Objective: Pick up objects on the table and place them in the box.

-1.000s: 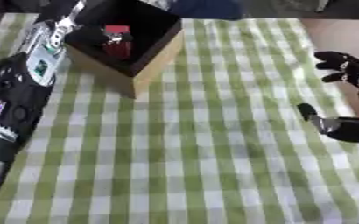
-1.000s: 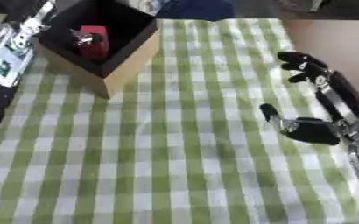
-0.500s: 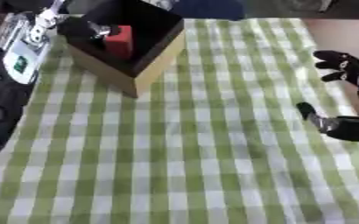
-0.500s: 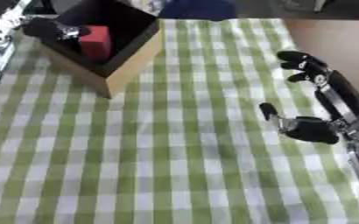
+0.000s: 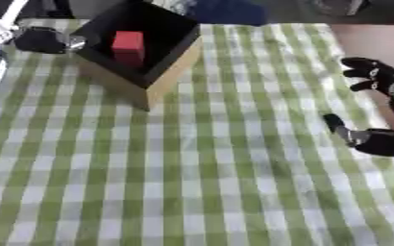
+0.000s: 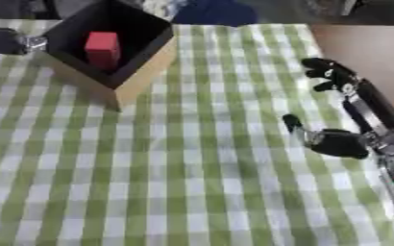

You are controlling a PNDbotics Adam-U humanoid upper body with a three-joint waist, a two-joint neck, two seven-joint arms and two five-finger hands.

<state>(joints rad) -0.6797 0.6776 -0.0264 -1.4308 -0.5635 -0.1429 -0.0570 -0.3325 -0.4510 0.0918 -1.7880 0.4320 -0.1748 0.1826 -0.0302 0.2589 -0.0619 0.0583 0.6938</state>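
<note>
A green-and-white checked cloth (image 5: 200,168) covers the table; bare brown tabletop (image 6: 360,45) shows at right. The box (image 5: 141,53) holds a red block (image 5: 128,44). The right hand (image 6: 335,139) rests open, empty; the left hand (image 5: 36,39) is empty too.

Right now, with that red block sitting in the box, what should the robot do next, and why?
Probably draw the left hand back from the black-lined wooden box. The red block already lies inside, and no other object shows on the green checked cloth. The right hand rests open at the right.
</note>
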